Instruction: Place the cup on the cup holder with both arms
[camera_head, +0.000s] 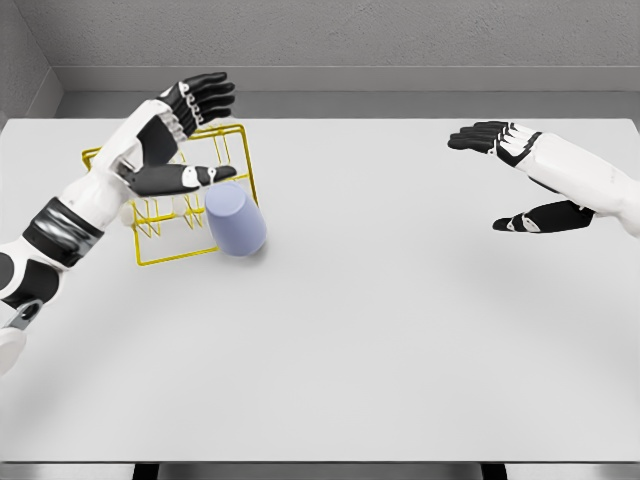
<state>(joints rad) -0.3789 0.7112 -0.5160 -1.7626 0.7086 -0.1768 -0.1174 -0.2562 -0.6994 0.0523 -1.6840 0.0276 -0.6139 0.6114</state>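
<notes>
The lavender cup (236, 220) sits at the yellow wire cup holder (170, 205), apparently inside its front edge. The left hand (185, 130), fingers spread, hides the holder's middle. The right hand (520, 175) hovers well apart, released.

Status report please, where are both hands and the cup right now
Left hand open above the yellow cup holder, holding nothing. Right hand open, far right. Lavender cup at the holder's right edge, ungrasped. Nothing in the way.

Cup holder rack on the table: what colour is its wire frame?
Yellow. The cup holder is a yellow wire frame, seen in the head view, the only one given.
</notes>
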